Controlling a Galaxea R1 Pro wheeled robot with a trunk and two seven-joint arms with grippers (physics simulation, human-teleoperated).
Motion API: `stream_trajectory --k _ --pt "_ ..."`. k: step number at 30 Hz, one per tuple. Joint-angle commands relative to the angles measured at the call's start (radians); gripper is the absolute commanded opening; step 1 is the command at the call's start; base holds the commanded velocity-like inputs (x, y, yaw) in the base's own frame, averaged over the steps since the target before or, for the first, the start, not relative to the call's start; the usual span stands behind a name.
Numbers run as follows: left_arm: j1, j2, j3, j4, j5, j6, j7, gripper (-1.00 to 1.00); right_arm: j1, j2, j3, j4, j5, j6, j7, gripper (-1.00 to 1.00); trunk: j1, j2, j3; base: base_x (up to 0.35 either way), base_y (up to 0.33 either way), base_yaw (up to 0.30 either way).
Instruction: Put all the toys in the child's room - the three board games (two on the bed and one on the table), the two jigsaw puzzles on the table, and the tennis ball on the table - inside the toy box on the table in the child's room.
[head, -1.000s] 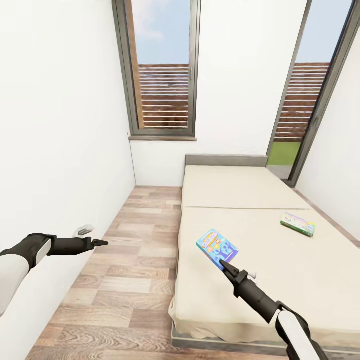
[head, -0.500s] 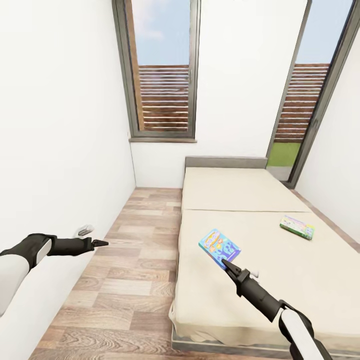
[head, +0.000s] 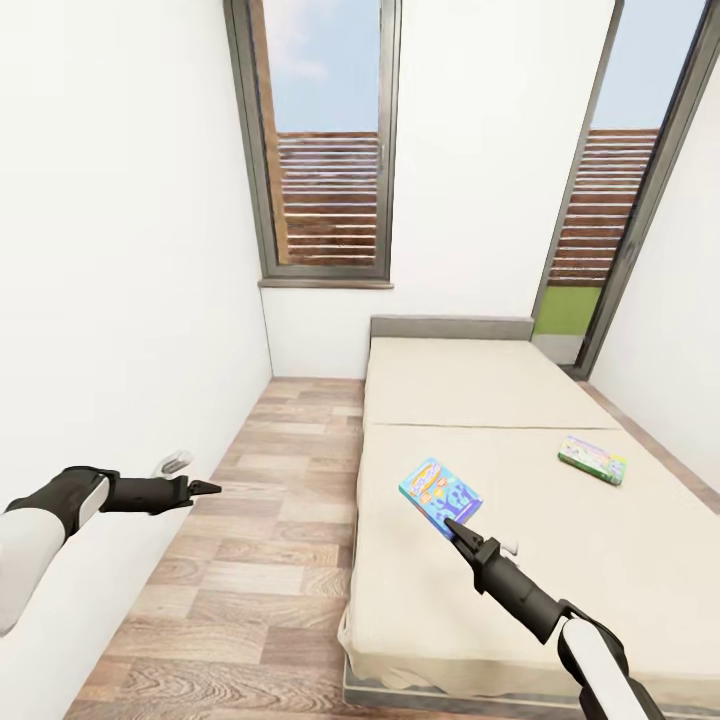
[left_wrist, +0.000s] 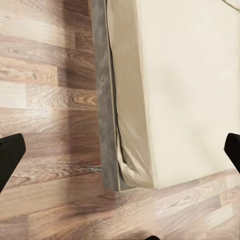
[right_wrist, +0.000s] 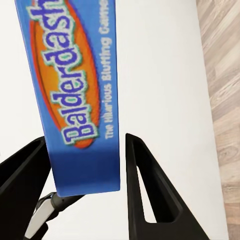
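Blue board game (head: 440, 490) (flat) lengthwise between fingers (right_wrist: 145, 190)

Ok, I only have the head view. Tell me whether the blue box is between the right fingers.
Observer: Yes. In the right wrist view the near end of the blue box sits in the gap of the right gripper.
Operator: Say if it's clamped.
Observer: Yes, though a sliver of bed shows between the box and one finger.
Operator: Read me the lid.
Observer: It says "Balderdash".
Operator: Now report the left gripper.
Observer: In the left wrist view the left gripper is wide open, holding nothing, above the bed's corner and the floor.
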Motion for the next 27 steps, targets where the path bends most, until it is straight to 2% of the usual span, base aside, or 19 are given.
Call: stream_trajectory --k 1,12,18,27 --pt "-0.001 -0.002 0.008 -0.002 -0.012 0.008 -0.004 1.0 -0.001 0.0 -0.002 0.0 -0.003 0.007 -0.001 -1.0 -0.004 0.007 0.002 0.0 0.0 0.0" --pt "-0.001 -0.004 0.006 -0.002 -0.013 0.009 -0.002 1.0 -0.001 -0.002 0.005 -0.002 -0.001 0.014 -0.017 -1.0 -0.046 0.084 0.037 0.0 0.0 0.0" --pt "-0.001 -0.017 0.005 -0.002 -0.015 0.008 0.003 1.0 -0.001 -0.004 0.005 -0.065 -0.001 0.017 -0.056 -1.0 -0.069 0.126 0.055 0.0 0.0 0.0" --pt "-0.001 -0.025 0.003 -0.002 -0.016 0.007 0.004 1.0 -0.001 -0.002 -0.001 -0.072 -0.001 0.011 -0.056 -1.0 -0.104 0.189 0.084 0.0 0.0 0.0"
